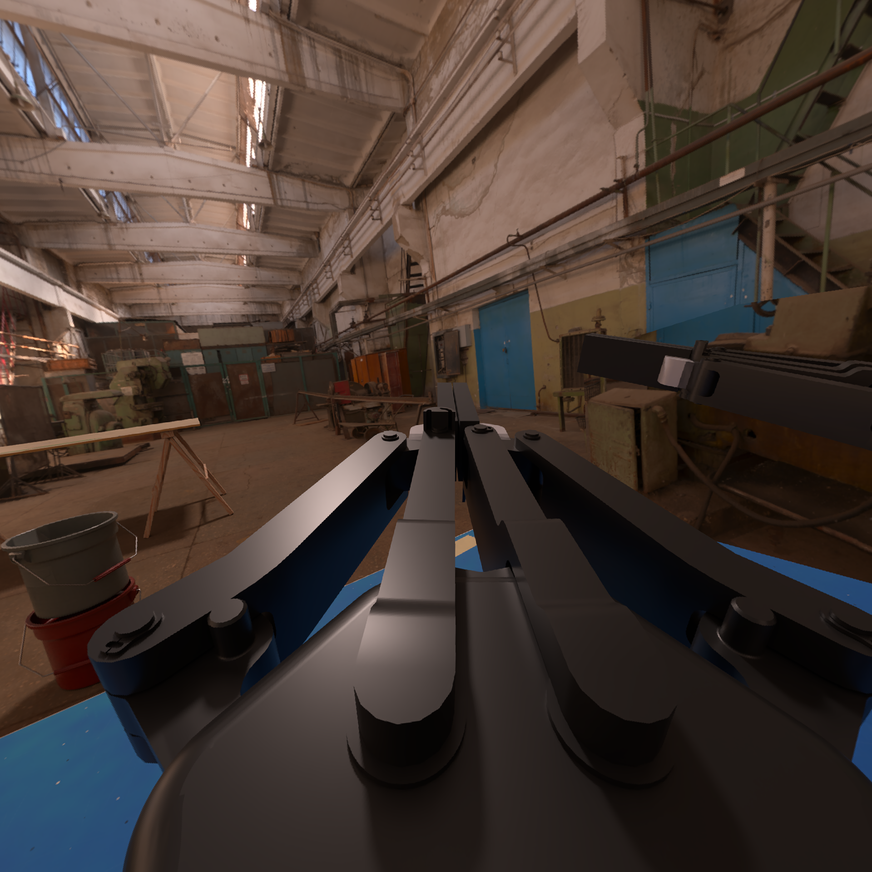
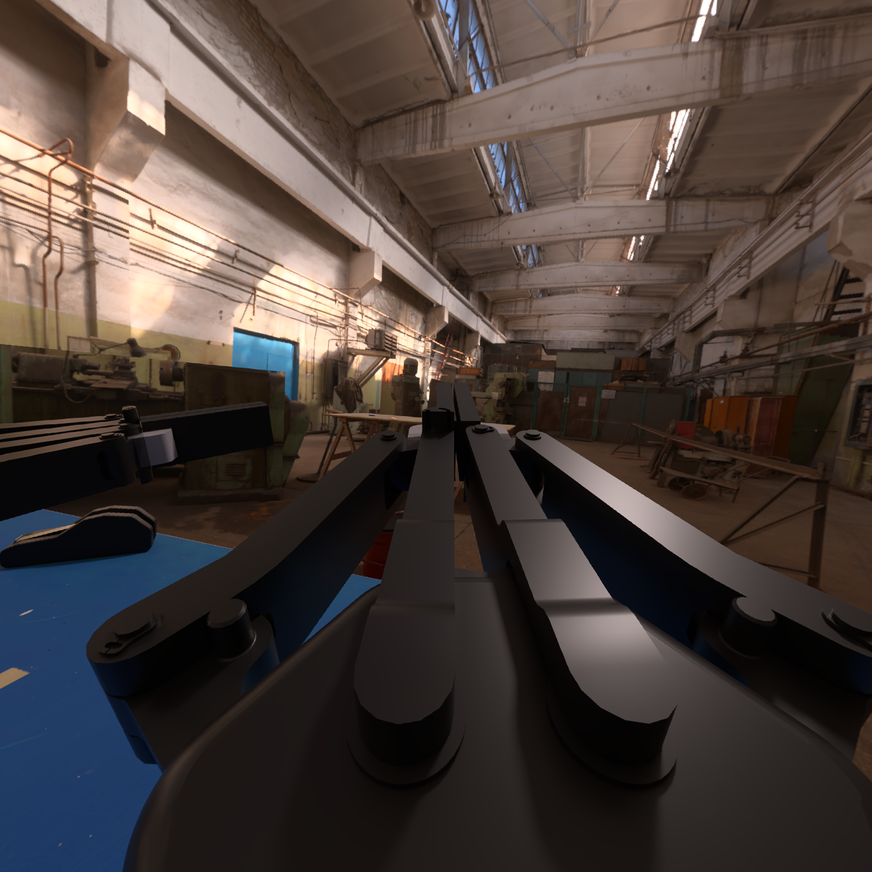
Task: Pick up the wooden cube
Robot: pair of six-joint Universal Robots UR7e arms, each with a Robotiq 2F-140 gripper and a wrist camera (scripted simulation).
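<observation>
Both grippers, left gripper [image 1: 452, 396] and right gripper [image 2: 452, 396], closed, empty, aimed level over blue table [image 1: 71, 778]. Wooden cube unseen: tilt down, locate, open first.

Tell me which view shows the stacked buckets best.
The left wrist view. The grey bucket sits nested in the red bucket in plain sight on the floor, beside the blue table. In the right wrist view only a sliver of red shows between the right gripper's links.

Both the left gripper [image 1: 453, 401] and right gripper [image 2: 453, 401] are matte black, with long flat linkage bars, round pivot screws, and blue-tinted undersides.
</observation>
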